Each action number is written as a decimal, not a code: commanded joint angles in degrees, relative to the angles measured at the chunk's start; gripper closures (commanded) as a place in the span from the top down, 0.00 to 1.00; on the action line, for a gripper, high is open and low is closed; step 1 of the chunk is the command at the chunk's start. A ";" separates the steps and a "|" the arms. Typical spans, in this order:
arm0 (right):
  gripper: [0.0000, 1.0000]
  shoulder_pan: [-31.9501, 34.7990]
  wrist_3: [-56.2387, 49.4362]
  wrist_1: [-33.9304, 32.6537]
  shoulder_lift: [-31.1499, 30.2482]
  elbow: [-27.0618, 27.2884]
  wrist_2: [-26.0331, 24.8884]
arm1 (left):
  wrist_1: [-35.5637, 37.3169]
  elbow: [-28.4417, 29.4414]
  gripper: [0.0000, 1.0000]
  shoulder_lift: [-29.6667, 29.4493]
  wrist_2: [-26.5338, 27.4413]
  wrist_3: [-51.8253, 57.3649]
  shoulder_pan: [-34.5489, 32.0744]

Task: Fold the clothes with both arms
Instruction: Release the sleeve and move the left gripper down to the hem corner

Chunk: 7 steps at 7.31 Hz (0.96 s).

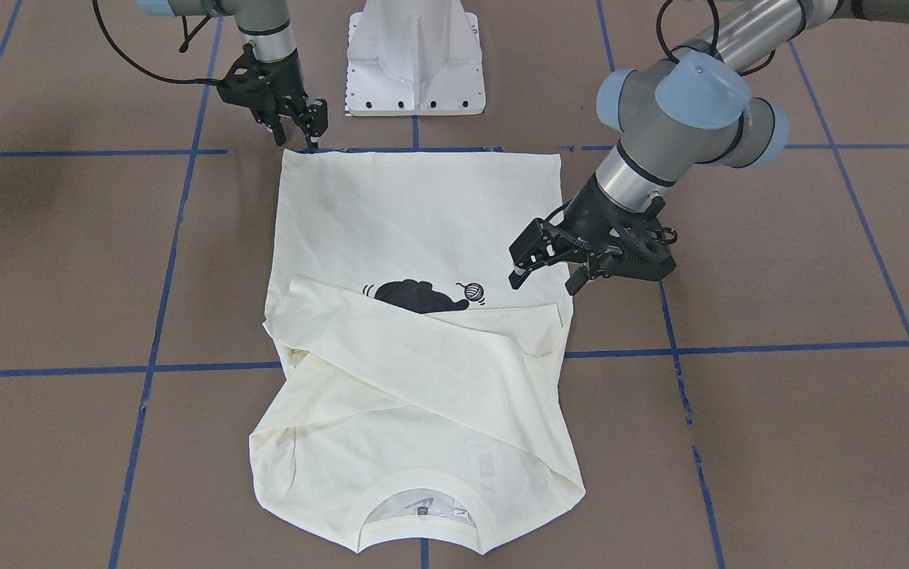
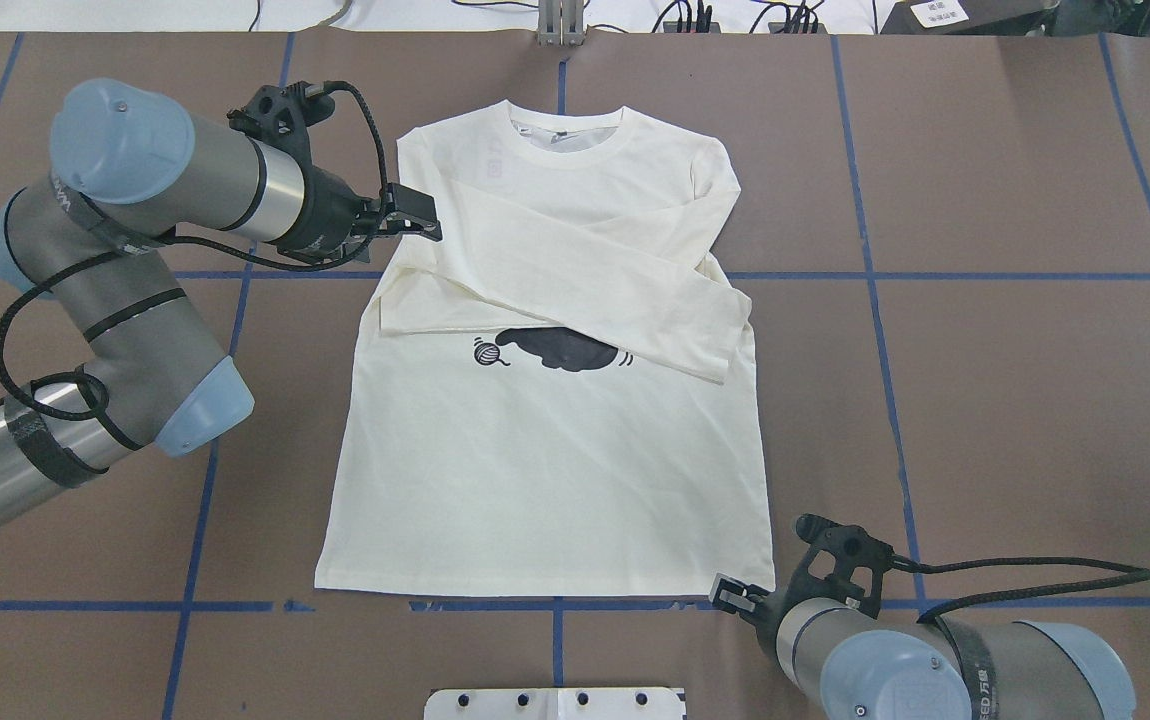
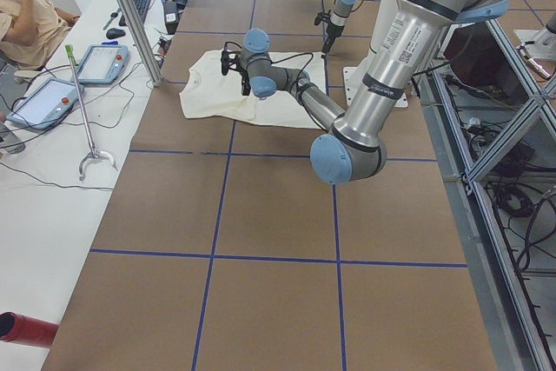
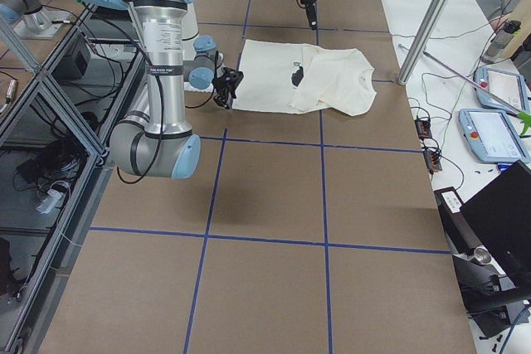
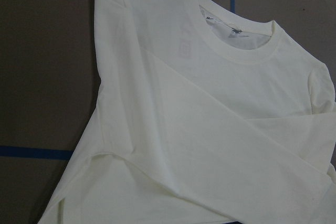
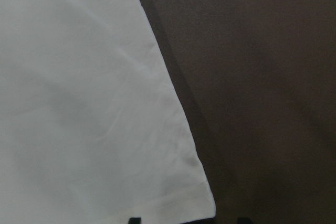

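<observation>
The cream-white shirt (image 2: 545, 470) lies flat on the table with its graphic side up. Both sleeves are folded across the chest, partly covering the black cat (image 2: 560, 350); the yarn ball (image 2: 485, 352) shows beside it. The lettering is hidden. My left gripper (image 2: 427, 225) is open and empty, hovering at the shirt's side edge near the folded sleeve; in the front view it (image 1: 545, 280) stands well above the cloth (image 1: 415, 213). My right gripper (image 1: 296, 141) is open and empty at the hem corner, also seen in the overhead view (image 2: 725, 595). The right wrist view shows that hem corner (image 6: 199, 203) between the fingertips.
The white pedestal base (image 1: 415, 63) stands just behind the hem. Blue tape lines cross the brown table top (image 2: 985, 400). In the left side view an operator (image 3: 26, 15) sits at a side table with tablets (image 3: 48, 97) and a metal post (image 3: 130, 15).
</observation>
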 commanded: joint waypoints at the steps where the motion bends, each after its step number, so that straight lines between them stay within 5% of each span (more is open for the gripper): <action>1: 0.51 -0.11 0.20 -0.12 -0.61 0.09 -0.04 | 0.00 0.03 0.98 0.00 0.02 -0.99 0.15; 2: 0.15 -0.11 0.20 -0.12 -0.70 0.09 -0.13 | 0.00 0.03 0.98 0.00 0.02 -1.09 0.15; 3: 0.00 -0.02 0.20 -0.12 -0.96 0.17 -0.04 | 0.00 0.03 0.98 0.00 -0.07 -1.18 0.15; 7: 0.00 -0.11 0.03 -0.21 -2.46 3.34 0.31 | 0.35 -7.14 0.94 5.68 1.93 -11.61 5.47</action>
